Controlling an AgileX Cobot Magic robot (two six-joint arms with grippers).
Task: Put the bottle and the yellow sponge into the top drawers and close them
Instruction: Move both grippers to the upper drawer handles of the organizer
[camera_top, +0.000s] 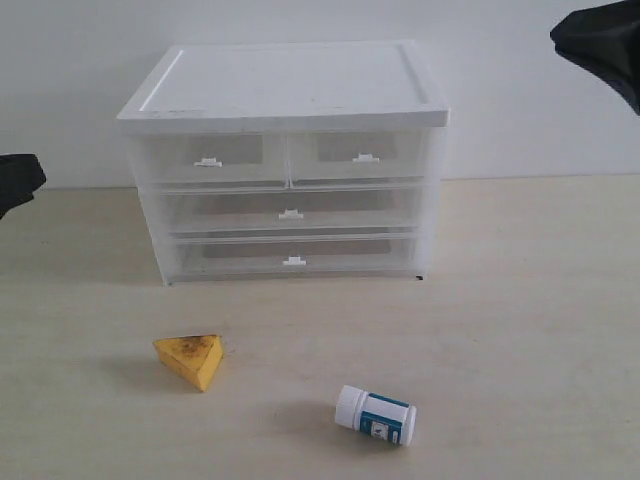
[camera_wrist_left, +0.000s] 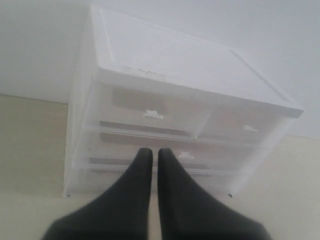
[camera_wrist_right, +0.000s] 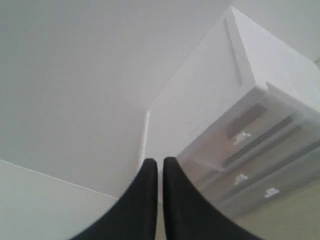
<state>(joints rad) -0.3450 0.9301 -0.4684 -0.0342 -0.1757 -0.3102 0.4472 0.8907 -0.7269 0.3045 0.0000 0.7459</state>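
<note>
Bottle, small and white with a teal-and-white label, lying on its side on the pale table at the lower centre-right of the exterior view, cap toward the left. Yellow sponge, a wedge with a brown-stained top face, rests on the table to the upper left of the bottle, well apart from it.

Behind both, at upper centre, stands a translucent drawer unit with a white lid. Its top-left drawer and top-right drawer sit side by side, both pushed in, each with a small white tab handle. Two wider drawers below them are also pushed in.

The left arm shows as a dark shape at the left edge, the right arm at the upper right corner, both clear of the objects. In the wrist views the left gripper and right gripper each have their jaws clenched together, grasping nothing, with the drawer unit beyond them.
</note>
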